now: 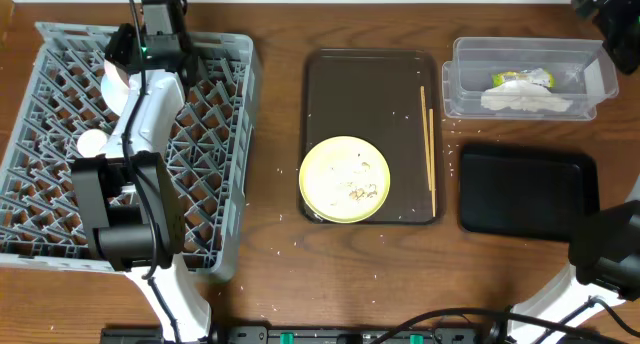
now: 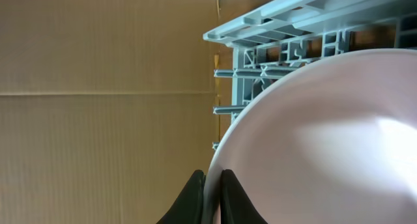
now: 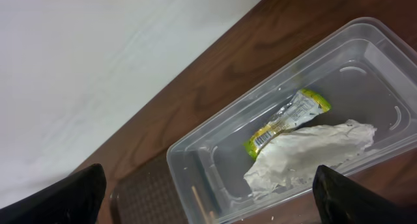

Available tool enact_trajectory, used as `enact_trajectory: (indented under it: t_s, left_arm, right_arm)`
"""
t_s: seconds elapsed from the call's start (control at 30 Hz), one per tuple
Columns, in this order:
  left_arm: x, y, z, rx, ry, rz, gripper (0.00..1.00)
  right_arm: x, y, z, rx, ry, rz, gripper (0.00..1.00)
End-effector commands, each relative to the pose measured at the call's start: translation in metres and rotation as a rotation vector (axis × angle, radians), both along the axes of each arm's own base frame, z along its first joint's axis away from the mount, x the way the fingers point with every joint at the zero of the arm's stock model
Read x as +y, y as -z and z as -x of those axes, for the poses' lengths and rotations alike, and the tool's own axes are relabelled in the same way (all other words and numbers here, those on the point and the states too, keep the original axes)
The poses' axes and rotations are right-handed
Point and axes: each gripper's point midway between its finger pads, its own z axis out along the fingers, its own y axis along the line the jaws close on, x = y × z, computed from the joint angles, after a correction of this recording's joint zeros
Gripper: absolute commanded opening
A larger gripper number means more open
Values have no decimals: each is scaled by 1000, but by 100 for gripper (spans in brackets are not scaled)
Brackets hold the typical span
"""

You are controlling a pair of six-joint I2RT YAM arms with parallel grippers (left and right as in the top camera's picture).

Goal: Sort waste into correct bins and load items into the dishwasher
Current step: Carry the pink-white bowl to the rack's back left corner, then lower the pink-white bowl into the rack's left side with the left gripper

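In the left wrist view my left gripper (image 2: 212, 176) is shut on the rim of the pale pink bowl (image 2: 313, 139), held on edge against the grey dish rack (image 2: 287, 28). Overhead, the bowl (image 1: 113, 84) shows beside my left arm at the rack's (image 1: 215, 199) far side, with a small white cup (image 1: 92, 142) in the rack. My right gripper (image 3: 212, 182) hangs open above the clear tub (image 3: 215, 146), which holds the yellow-green wrapper (image 3: 287, 120) and the white napkin (image 3: 313, 155). The yellow plate (image 1: 345, 179) with crumbs and the chopsticks (image 1: 430, 149) lie on the brown tray (image 1: 370, 79).
A shallow black tray (image 1: 528, 191) sits in front of the clear tub (image 1: 590, 79) at the right. Small crumbs are scattered on the wooden table around the brown tray. A cardboard wall stands behind the rack in the left wrist view.
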Motion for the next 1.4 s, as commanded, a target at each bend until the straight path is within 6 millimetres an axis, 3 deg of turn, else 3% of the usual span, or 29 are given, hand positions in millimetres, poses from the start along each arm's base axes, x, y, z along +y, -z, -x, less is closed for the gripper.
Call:
enact_trajectory:
  t_s: [0.0, 0.37, 0.53, 0.93, 1.37]
  left_arm:
    - [5, -5, 3, 23, -22, -50, 8]
    - [19, -60, 9, -180, -154, -156, 8]
    - [40, -74, 22, -211, -206, -165, 8]
    - [121, -81, 72, -144, -380, -209, 8]
    - [182, -73, 105, -126, -439, -178, 8]
  right_arm:
    - [-4, -9, 4, -14, 16, 6, 99]
    - [-4, -9, 4, -14, 16, 6, 99]
    - [-4, -9, 4, -14, 16, 6, 99]
    - [-4, -9, 4, -14, 16, 6, 99]
    - [-4, -9, 4, -14, 16, 6, 99]
